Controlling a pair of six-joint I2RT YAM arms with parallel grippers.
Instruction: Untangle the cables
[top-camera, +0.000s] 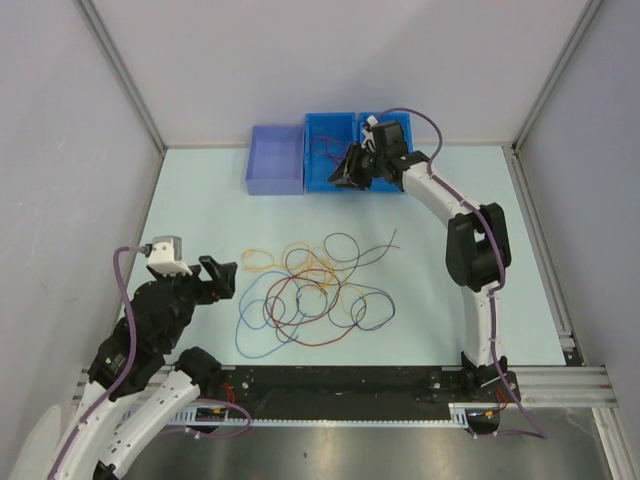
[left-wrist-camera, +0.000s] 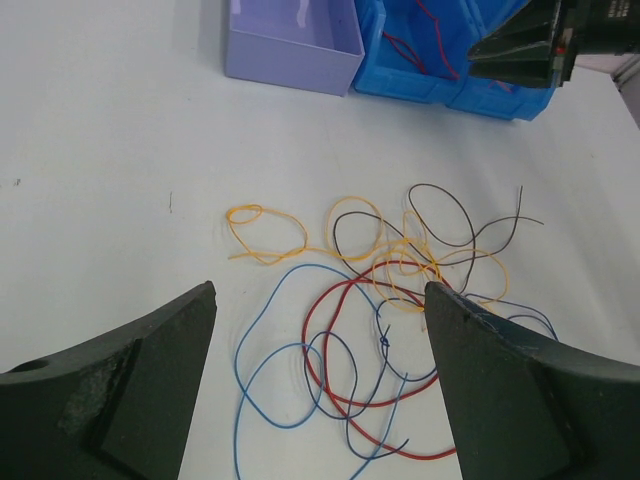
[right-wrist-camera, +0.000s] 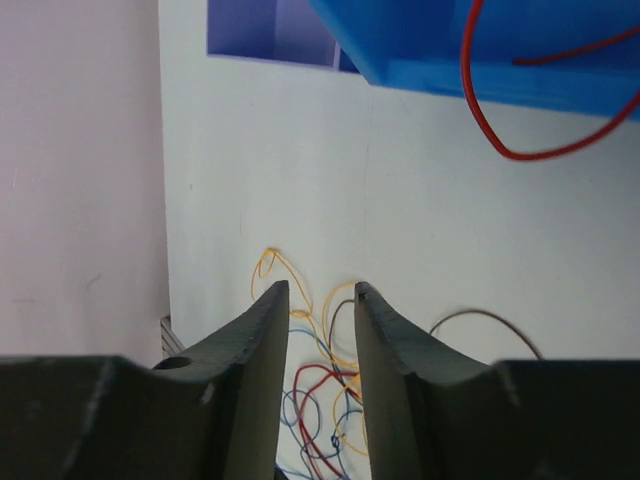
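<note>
The cables (top-camera: 310, 295) lie in a loose tangle of red, orange-yellow, blue and black strands on the table's middle. My left gripper (top-camera: 218, 277) hovers at the tangle's left side, open wide. In the left wrist view the cables (left-wrist-camera: 390, 300) lie between and beyond its fingers (left-wrist-camera: 320, 290), untouched. My right gripper (top-camera: 350, 165) hangs over the blue bin's front edge at the back; in its own view the jaws (right-wrist-camera: 320, 290) stand apart by a narrow gap with nothing between them. A red cable (right-wrist-camera: 500, 140) droops out of the blue bin (right-wrist-camera: 450, 70).
A purple bin (top-camera: 275, 160) sits left of the blue bin (top-camera: 330, 125) at the table's far edge. Grey walls close in the left, right and back. A metal rail (top-camera: 400, 385) runs along the near edge.
</note>
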